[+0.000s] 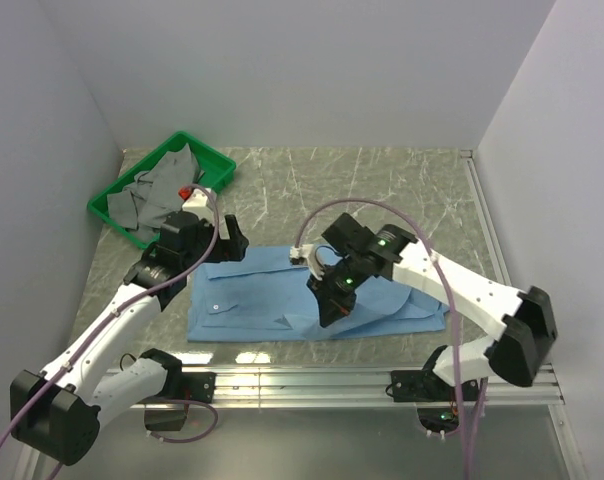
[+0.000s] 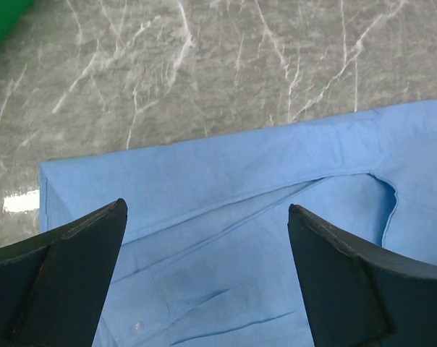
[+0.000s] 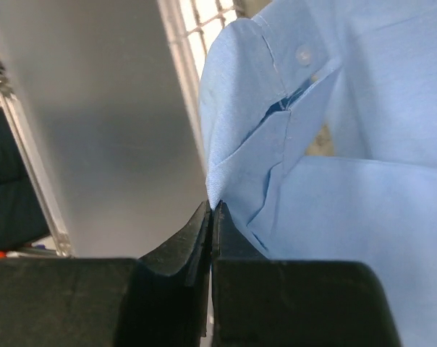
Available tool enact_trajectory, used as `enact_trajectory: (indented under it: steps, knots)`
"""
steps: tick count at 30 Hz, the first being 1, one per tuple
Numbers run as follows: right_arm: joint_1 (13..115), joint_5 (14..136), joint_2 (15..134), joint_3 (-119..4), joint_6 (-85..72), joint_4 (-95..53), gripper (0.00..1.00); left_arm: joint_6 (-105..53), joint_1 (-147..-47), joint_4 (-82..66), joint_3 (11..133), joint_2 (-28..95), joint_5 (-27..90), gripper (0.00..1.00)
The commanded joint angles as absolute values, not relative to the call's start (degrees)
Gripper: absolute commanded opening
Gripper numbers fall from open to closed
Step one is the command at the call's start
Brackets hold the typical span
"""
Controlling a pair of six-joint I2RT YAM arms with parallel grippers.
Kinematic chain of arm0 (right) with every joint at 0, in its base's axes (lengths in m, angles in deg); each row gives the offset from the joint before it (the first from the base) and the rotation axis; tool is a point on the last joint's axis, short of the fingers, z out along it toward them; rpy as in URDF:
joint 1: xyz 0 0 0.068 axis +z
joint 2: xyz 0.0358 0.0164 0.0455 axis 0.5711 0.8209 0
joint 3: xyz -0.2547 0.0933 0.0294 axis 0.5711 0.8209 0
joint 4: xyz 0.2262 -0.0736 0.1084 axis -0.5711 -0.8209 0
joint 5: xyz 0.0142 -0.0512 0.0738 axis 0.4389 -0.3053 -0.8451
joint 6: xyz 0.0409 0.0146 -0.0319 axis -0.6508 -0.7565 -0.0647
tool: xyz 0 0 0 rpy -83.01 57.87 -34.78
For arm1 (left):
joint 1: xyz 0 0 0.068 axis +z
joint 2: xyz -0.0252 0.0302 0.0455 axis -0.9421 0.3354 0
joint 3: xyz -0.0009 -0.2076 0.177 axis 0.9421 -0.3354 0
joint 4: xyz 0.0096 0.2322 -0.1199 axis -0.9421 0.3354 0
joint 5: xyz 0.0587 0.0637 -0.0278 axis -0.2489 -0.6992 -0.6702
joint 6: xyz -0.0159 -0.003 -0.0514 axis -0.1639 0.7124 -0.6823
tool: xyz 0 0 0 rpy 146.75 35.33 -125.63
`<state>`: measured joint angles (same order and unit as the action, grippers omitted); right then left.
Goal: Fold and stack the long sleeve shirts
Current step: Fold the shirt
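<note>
Landmark: the light blue shirt (image 1: 244, 300), lying as a broad rectangle with its long side running left to right on the marbled table (image 1: 402, 190).
Shirt, left end: flat against the table, its far left corner square and neatly creased, as my left wrist camera shows (image 2: 226, 170). A small white button (image 2: 138, 326) sits on the cloth just inside this end.
My left gripper (image 1: 230, 238): poised above the shirt's far left corner with its jaws spread wide. From the wrist, the two dark fingers (image 2: 74, 275) stand apart on either side of the cloth and grasp nothing (image 2: 208, 208).
My right gripper (image 1: 332, 312): over the shirt's middle, toward its near edge, pointing downward.
Right gripper, close view: the jaws are pressed together (image 3: 213, 210) and pinch a folded edge of the shirt (image 3: 349, 217). The cloth rises from the tips in a raised fold, where a placket seam and another button (image 3: 303, 54) are visible.
Shirt, right half: rumpled around my right gripper and less flat than the left end.
Green bin (image 1: 100, 207): beyond the shirt's far left corner and apart from it.
Bin contents: crumpled grey garments (image 1: 154, 192).
</note>
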<state>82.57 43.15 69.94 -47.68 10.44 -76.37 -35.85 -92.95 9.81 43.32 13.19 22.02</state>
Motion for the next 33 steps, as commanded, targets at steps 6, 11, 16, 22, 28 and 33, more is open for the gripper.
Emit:
enact_trajectory:
  steps: [6,11,16,22,28,33]
  knots:
    - [82.73,56.94,81.49,-63.72,14.26,-75.04,0.00,-36.77,-93.25,8.54,41.59,12.11,23.34,0.99]
    - [83.16,62.82,78.25,-60.31,11.10,-63.18,0.05,-38.26,-93.25,7.93,40.45,11.15,19.13,0.99]
    - [85.80,68.63,75.35,-48.56,9.69,-54.29,0.17,-40.02,-93.25,7.31,40.27,11.58,19.47,0.99]
    - [89.14,63.37,75.61,-41.32,9.25,-59.20,0.47,-41.08,-93.43,8.10,40.97,14.31,28.43,0.99]
    - [90.37,63.36,69.90,-38.33,6.00,-59.30,0.59,-42.66,-95.62,9.51,42.11,17.91,38.45,0.99]
    - [89.93,70.65,61.74,-37.80,0.38,-55.18,0.66,-43.45,-101.42,11.08,42.99,23.69,36.80,0.98]
